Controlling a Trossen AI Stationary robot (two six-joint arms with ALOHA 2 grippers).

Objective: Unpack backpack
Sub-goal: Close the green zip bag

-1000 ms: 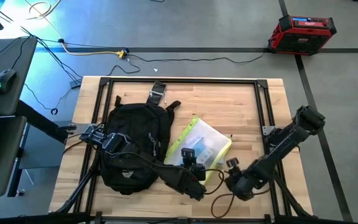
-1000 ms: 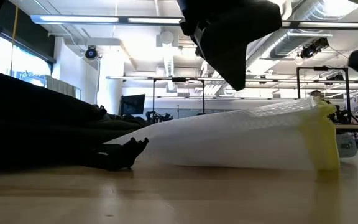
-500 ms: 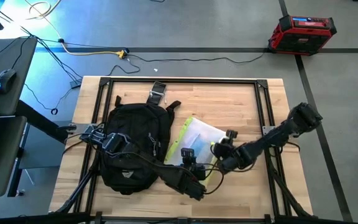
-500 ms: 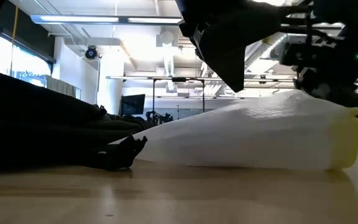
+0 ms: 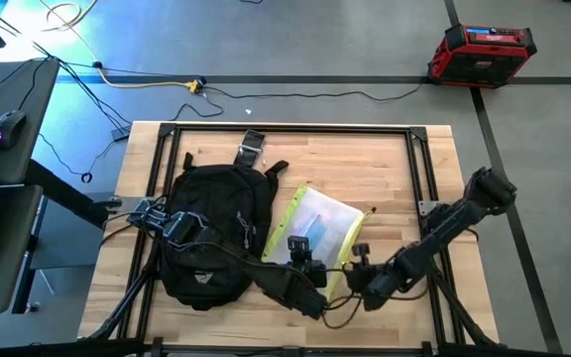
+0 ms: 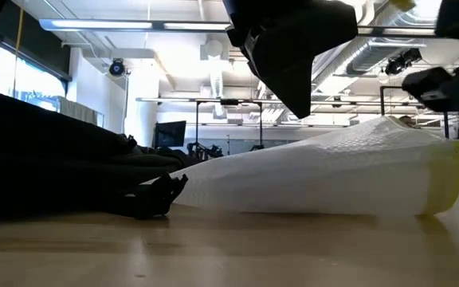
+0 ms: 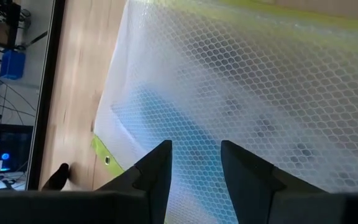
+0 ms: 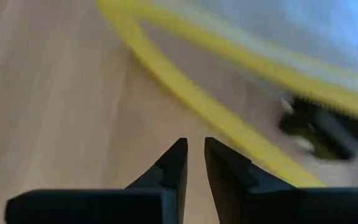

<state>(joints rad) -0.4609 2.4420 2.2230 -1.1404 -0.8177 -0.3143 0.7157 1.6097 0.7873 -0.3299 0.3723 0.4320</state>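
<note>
The black backpack (image 5: pixel 211 228) lies flat on the left half of the wooden table, its straps (image 5: pixel 251 154) toward the far edge; in the low view it is the dark mass (image 6: pixel 46 159) at the left. Beside it on the right lies a translucent pouch (image 5: pixel 317 230) with neon-yellow trim, also in the low view (image 6: pixel 325 179). My left gripper (image 5: pixel 308 264) hangs open over the pouch's near end, its mesh (image 7: pixel 241 93) showing between the fingers. My right gripper (image 8: pixel 196 149) is all but shut over bare wood just off the pouch's near right corner (image 5: pixel 357 272).
A black metal frame (image 5: pixel 285 129) runs around the tabletop. Bare wood (image 5: pixel 365 164) lies at the far right. Off the table are a red case (image 5: pixel 481 52) on the floor, cables, and a desk with a mouse (image 5: pixel 3 127) at the left.
My right gripper went from near the table's front edge up to the pouch's right edge, then came back toward the near edge and sank a little. The pouch's right end has shifted and looks puffed out; the rest of the pouch and the backpack have stayed put.
</note>
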